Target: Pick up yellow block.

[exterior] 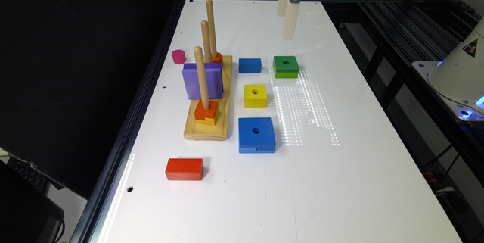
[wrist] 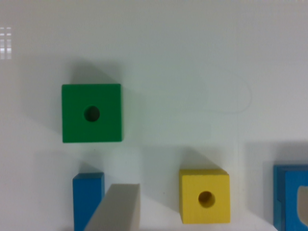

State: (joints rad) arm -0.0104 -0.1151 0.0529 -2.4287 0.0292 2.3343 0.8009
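On table [exterior: 340, 182], yellow block [exterior: 255, 95] sits btwn green block [exterior: 286, 66] & big blue block [exterior: 256, 134].

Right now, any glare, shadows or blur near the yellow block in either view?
Exterior view: a striped patch of reflected light lies on the table toward the view's right of the yellow block, not on it; the block is sharp. Wrist view: soft overall, the yellow block fuzzy-edged, faint angled shadows beside it and the green block; a blurred gripper finger sits at the frame edge.
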